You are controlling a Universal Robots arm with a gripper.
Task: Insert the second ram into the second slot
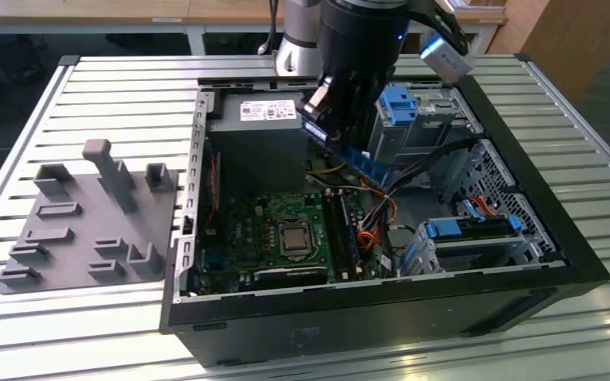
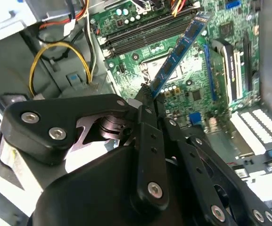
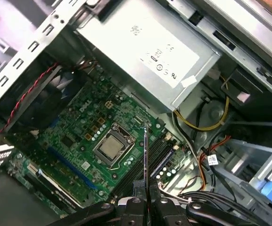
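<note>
Second ram (image 1: 367, 164) is seen in the exterior view held tilted above the motherboard (image 1: 273, 238), with its middle pinched by the hand (image 1: 326, 119) and its lower end hanging clear of the board. The motherboard lies on the floor of an open computer case (image 1: 390, 290), which is set on a slatted counter (image 1: 125, 79). A grey fixture block (image 1: 88, 222) lies outside the case, well apart from the motherboard.

In the second wrist view, the second ram (image 2: 178, 52) is shown as a long blue-green strip with dark chips, gripped near its middle by the closed hand (image 2: 147, 99) and slanting out over the motherboard (image 2: 192, 94). The memory slots (image 2: 140, 35) lie on the board beyond it, apart from the stick.

In the first wrist view, the ram (image 3: 145, 155) is seen edge-on as a thin line clamped in the hand (image 3: 146, 193). It is held over the motherboard (image 3: 79, 127), just beside the processor socket (image 3: 110, 147).
</note>
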